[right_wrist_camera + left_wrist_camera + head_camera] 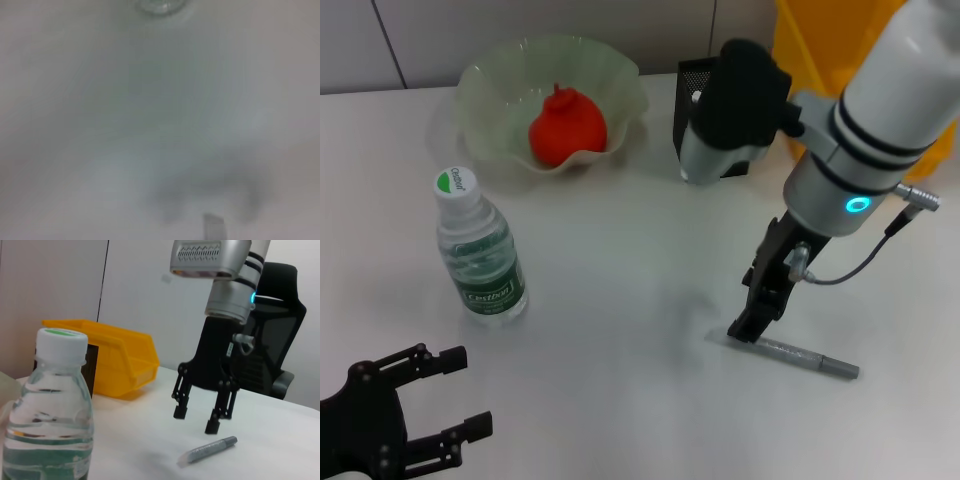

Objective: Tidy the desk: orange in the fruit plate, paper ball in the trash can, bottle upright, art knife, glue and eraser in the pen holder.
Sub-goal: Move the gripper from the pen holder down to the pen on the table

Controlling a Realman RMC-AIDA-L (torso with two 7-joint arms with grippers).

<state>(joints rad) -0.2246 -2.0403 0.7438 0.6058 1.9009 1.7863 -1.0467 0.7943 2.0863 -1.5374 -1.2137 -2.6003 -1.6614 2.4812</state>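
The red fruit (567, 128) lies in the fruit plate (485, 85) at the back left. The bottle (480, 252) stands upright on the left and shows close up in the left wrist view (50, 415). A slim grey stick (807, 358), art knife or glue, lies flat on the right; the left wrist view (207, 450) shows it too. My right gripper (748, 328) points down just above its left end, open and empty, as the left wrist view (196, 420) shows. My left gripper (465, 393) is open and empty at the front left. Paper ball and eraser are out of view.
The black mesh pen holder (695, 95) stands at the back, partly hidden by my right wrist. The yellow trash can (820, 45) is behind it at the back right, and also shows in the left wrist view (117, 360). A black office chair (272, 340) stands beyond the table.
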